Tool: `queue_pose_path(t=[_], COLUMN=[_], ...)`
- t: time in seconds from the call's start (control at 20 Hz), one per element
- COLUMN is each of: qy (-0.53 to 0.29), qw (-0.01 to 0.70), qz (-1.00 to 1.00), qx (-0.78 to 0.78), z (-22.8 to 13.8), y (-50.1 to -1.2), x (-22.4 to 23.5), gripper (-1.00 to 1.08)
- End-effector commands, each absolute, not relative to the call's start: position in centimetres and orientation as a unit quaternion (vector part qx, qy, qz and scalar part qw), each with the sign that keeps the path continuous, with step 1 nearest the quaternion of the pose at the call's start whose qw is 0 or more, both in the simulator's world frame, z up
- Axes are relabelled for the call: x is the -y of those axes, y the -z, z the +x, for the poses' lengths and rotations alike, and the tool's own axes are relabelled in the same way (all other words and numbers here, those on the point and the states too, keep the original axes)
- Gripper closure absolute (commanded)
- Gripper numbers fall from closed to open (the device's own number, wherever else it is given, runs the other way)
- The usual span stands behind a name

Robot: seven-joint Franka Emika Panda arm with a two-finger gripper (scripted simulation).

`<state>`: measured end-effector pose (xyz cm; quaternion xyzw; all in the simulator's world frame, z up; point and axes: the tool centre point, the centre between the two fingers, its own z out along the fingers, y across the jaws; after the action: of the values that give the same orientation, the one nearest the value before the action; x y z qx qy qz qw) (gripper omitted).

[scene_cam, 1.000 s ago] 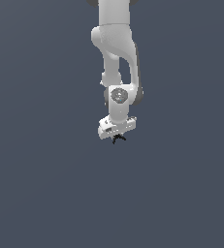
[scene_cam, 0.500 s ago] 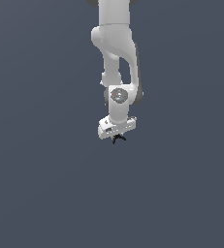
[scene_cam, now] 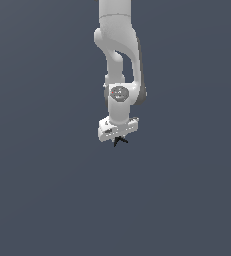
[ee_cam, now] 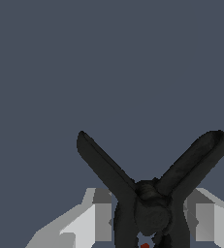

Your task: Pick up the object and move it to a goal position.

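Slate-grey plain backdrop all round | white tool (scene_cam: pixel 118 137) pinching black pronged object (ee_cam: pixel 150 193) between its fingers

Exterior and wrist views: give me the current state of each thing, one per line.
Tool: pointing down, closed on the black object.
Black object: held between the tool's fingers, prongs sticking out past them, red speck near its base.
Arm: hanging down from the top of the exterior view.
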<state>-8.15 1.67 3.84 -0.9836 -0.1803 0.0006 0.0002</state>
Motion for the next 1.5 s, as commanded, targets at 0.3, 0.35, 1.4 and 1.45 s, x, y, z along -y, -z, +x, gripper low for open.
queue_pose_path(t=[0.3, 0.35, 1.4, 1.45], qy=[0.0, 0.0, 0.0, 0.0], qw=[0.0, 0.0, 0.001, 0.001], qz=[-0.984, -0.984, -0.984, -0.984], qx=[0.18, 0.18, 0.18, 0.18], z=[-7.2, -7.1, -3.7, -3.6], y=[-10.1, -11.0, -29.9, -30.4], x=[1.7, 2.3, 12.6, 12.9], gripper=[1.08, 1.08, 1.08, 1.08])
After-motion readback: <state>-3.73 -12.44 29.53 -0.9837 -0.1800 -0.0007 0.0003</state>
